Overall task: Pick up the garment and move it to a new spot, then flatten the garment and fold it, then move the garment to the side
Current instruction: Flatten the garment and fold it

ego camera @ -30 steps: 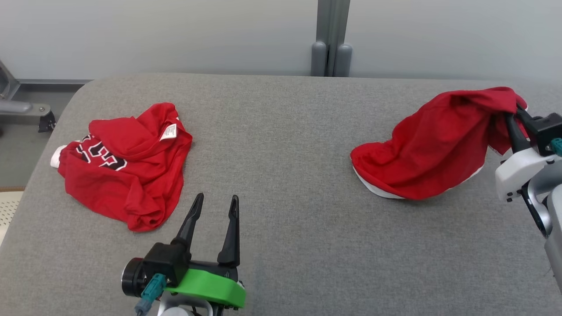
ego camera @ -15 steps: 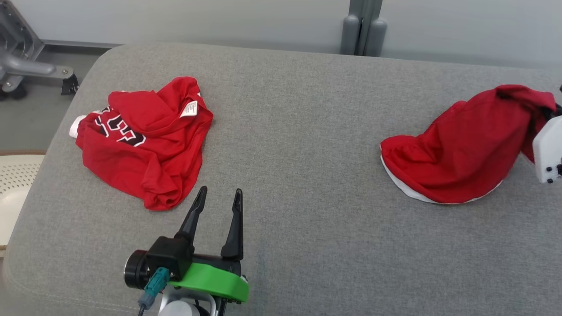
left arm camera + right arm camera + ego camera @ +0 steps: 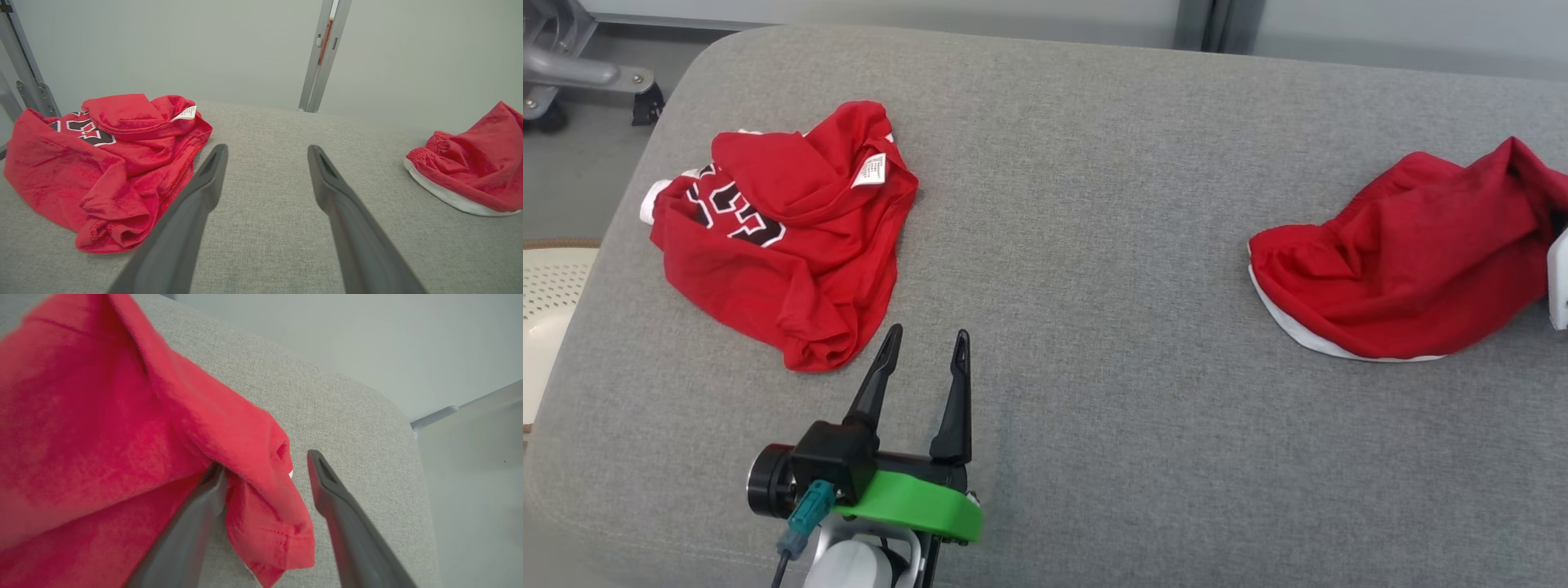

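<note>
A crumpled red garment [image 3: 1405, 269] with a white hem lies at the right of the grey padded table [image 3: 1094, 204]; it also shows at the right of the left wrist view [image 3: 474, 171]. In the right wrist view my right gripper [image 3: 265, 461] is open. A loose fold of this garment [image 3: 102, 437] hangs between its fingers and drapes over the left one. The right arm's white housing [image 3: 1558, 282] touches the cloth's right end. A second red garment [image 3: 784, 237], with black and white lettering, lies bunched at the left [image 3: 94, 163]. My left gripper [image 3: 929, 333] hovers open and empty near its lower corner [image 3: 267, 149].
A metal frame with a caster [image 3: 572, 73] stands on the floor beyond the table's far left corner. A white perforated object [image 3: 547, 310] sits off the left edge. A grey post [image 3: 1217, 20] rises behind the table. The table's rounded right corner [image 3: 404, 416] is close to the right gripper.
My right gripper has opened and let go of the right garment, whose raised end has sagged. The camera has tilted down. The left gripper has moved down slightly.
</note>
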